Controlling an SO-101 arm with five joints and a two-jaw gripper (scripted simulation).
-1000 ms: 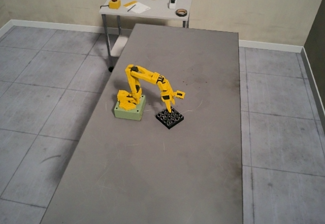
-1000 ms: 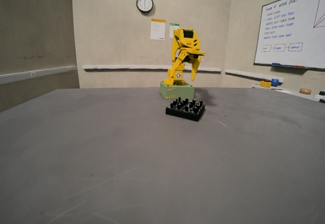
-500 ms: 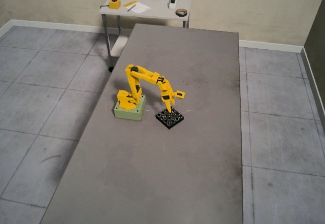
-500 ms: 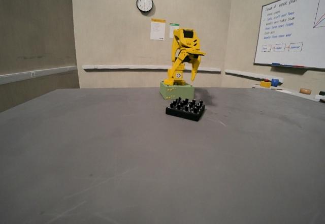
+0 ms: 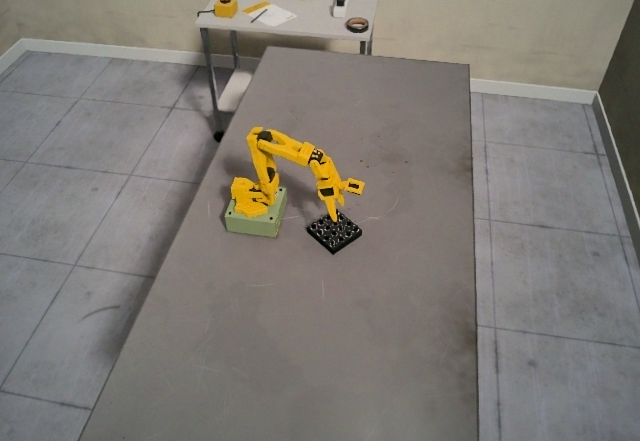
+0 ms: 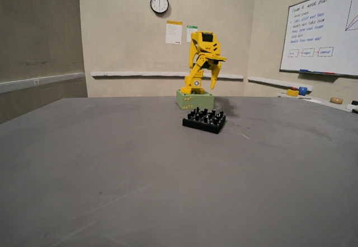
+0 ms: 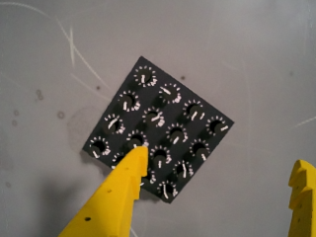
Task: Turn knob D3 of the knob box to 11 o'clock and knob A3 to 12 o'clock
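The black knob box (image 5: 334, 246) (image 6: 202, 125) (image 7: 148, 99) lies flat on the grey table (image 5: 361, 322), just in front of the arm's green base (image 5: 255, 221) (image 6: 194, 101). It carries a grid of small black knobs with white marks; the wrist view shows which way most of them point. My yellow gripper (image 5: 344, 202) (image 6: 209, 78) (image 7: 220, 158) hangs above the box, pointing down, its jaws apart with nothing between them. In the wrist view the left jaw's tip overlaps the box's near edge; the right jaw stands clear to the right of it. No jaw touches a knob.
A small side table (image 5: 310, 23) with a mug, tape rolls, paper and a button box stands beyond the far end of the work table. The work table's long edges run left and right of the arm.
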